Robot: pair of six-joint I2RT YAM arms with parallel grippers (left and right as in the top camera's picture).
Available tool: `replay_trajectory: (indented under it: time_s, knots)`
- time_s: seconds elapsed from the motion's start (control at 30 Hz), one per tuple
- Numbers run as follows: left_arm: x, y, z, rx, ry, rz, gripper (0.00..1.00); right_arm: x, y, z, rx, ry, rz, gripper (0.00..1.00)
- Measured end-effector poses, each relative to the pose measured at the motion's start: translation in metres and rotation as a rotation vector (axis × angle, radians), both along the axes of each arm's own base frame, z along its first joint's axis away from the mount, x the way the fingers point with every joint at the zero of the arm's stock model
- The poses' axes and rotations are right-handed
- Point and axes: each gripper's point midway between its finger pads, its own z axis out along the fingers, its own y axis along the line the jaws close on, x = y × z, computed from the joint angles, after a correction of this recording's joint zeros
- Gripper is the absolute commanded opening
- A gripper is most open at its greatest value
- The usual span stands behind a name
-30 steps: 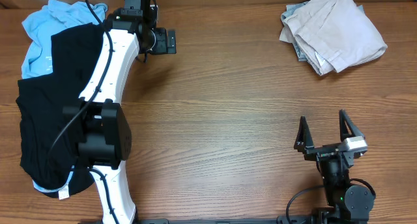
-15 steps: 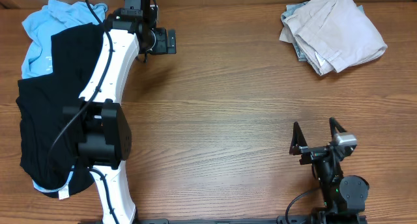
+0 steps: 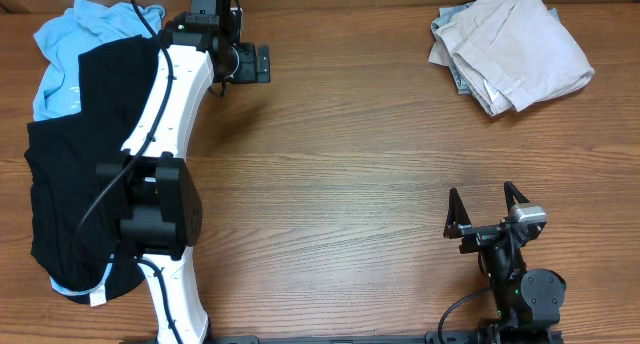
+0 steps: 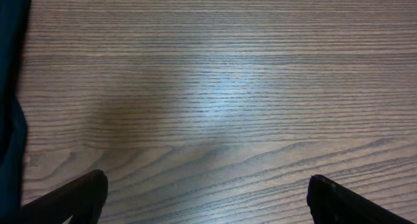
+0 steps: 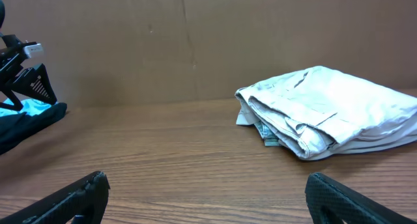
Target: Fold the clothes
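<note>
White cloth — one; black garment (image 3: 65, 184) — one; blue shirt (image 3: 55, 54) — one.

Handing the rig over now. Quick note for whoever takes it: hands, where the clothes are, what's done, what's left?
Left hand: open, empty, over the bare wooden table beside the far-left pile.
Right hand: open, empty, near its base.
White cloth: folded bundle in the far right corner; looks done.
Black garment: spread unfolded on top of a crumpled light-blue shirt at the left edge.
Left: fold both.
</note>
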Motion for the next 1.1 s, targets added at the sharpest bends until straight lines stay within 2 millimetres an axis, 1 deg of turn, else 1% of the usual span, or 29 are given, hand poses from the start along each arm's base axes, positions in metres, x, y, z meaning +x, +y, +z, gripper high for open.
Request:
replay_trajectory:
  time_s: [0.37, 0.53, 0.6, 0.67, 0.73, 0.8, 0.87, 0.9, 0.93, 0.97, 1.03, 1.1]
  knots:
    - [0.000, 0.000, 0.000, 0.000, 0.000, 0.000, 1.00, 0.000, 0.000, 0.000, 0.000, 0.000, 0.000, 1.00]
    - [0.001, 0.004, 0.000, 0.000, -0.001, 0.008, 1.00, 0.000, 0.000, 0.000, 0.000, 0.000, -0.001, 1.00]
    - [0.005, 0.006, 0.003, -0.002, -0.020, 0.012, 1.00, 0.000, 0.000, 0.000, 0.000, 0.000, 0.000, 1.00]
    - [0.011, 0.006, 0.012, -0.006, -0.064, 0.014, 1.00, 0.000, 0.000, 0.000, 0.000, -0.001, 0.000, 1.00]
    - [0.017, 0.006, 0.031, -0.013, -0.126, 0.014, 1.00, 0.000, 0.000, 0.000, 0.000, 0.000, 0.000, 1.00]
    - [0.022, 0.005, 0.063, -0.022, -0.217, 0.014, 1.00, 0.000, 0.000, 0.000, 0.000, 0.000, 0.000, 1.00]
    - [0.023, 0.005, 0.104, -0.030, -0.320, 0.015, 1.00, 0.000, 0.000, 0.000, 0.000, 0.000, 0.000, 1.00]
    - [0.019, 0.006, 0.127, -0.032, -0.369, 0.018, 1.00, 0.000, 0.000, 0.000, 0.000, 0.000, 0.000, 1.00]
    - [0.015, 0.008, 0.145, -0.032, -0.403, 0.021, 1.00, 0.000, 0.000, 0.000, 0.000, 0.000, 0.000, 1.00]
    - [0.008, 0.009, 0.167, -0.031, -0.446, 0.025, 1.00, 0.000, 0.000, 0.000, 0.000, 0.000, 0.000, 1.00]
    - [-0.006, 0.014, 0.204, -0.025, -0.532, 0.033, 1.00, 0.000, 0.000, 0.000, 0.000, 0.000, 0.000, 1.00]
    - [-0.020, 0.018, 0.231, -0.014, -0.611, 0.041, 1.00, 0.000, 0.000, 0.000, 0.000, -0.001, 0.000, 1.00]
